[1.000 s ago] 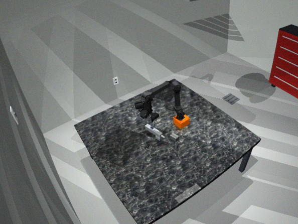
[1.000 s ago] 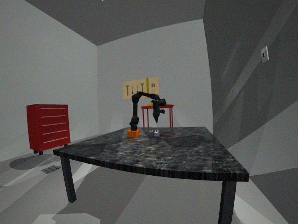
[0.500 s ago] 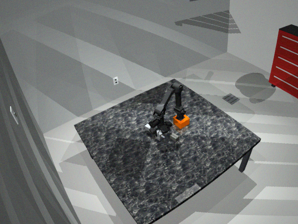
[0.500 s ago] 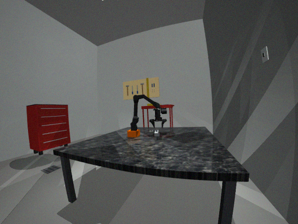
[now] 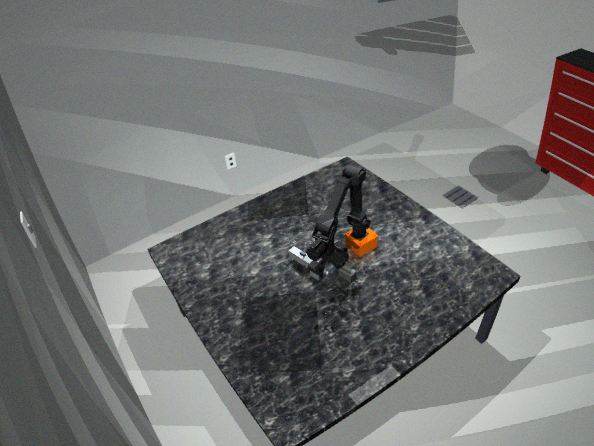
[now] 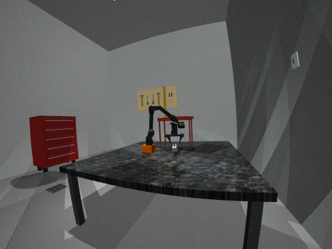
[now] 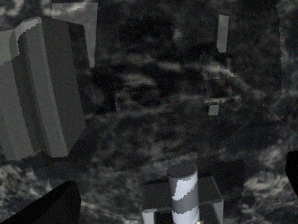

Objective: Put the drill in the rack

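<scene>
Gripper (image 5: pixel 327 272) (image 6: pixel 175 143) (image 7: pixel 186 180): fingers wide open, gripping nothing.
Drill (image 5: pixel 326 273) (image 7: pixel 185 192): pale shank sticking out of housing (image 5: pixel 298 253) (image 6: pixel 174 149) (image 7: pixel 216 206).
Pull: centre on shank, close squarely, draw straight along its axis; skew could bind.
Rack: likely grooved block (image 5: pixel 348 272) (image 7: pixel 45 95).
Unclear: key's depth; shank cut off in wrist view.

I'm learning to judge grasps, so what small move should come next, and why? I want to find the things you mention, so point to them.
Probably lower the open black two-fingered tool (image 5: pixel 328 265) (image 6: pixel 175 143) (image 7: pixel 186 180) slightly: the pale round rod (image 5: pixel 326 273) (image 7: pixel 185 200), likely the drill, appears between its spread fingers, ungripped.
</scene>
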{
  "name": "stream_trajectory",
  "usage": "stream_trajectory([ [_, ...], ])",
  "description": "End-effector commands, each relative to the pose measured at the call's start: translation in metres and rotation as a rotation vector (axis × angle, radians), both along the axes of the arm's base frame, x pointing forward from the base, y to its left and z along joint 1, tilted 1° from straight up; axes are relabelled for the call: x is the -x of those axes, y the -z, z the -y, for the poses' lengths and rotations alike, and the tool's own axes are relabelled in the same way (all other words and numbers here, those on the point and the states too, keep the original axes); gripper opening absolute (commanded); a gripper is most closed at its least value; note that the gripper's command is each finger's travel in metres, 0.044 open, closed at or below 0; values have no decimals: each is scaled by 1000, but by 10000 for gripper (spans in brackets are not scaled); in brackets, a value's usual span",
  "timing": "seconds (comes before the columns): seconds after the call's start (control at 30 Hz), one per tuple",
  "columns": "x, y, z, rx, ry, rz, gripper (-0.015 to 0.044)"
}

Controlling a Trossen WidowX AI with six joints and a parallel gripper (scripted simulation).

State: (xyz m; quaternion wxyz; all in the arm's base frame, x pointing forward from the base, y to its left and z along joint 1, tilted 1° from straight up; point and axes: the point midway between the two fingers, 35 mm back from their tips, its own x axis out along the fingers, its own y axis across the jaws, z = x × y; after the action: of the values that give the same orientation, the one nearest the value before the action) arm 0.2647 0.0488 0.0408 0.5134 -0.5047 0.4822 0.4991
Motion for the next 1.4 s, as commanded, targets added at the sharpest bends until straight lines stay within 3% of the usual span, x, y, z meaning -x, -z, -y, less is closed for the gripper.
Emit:
stream_trajectory([
  [0.0, 0, 0, 0, 5, -10, 3, 440],
  [1.37, -2, 51, 14, 7, -10, 3, 440],
])
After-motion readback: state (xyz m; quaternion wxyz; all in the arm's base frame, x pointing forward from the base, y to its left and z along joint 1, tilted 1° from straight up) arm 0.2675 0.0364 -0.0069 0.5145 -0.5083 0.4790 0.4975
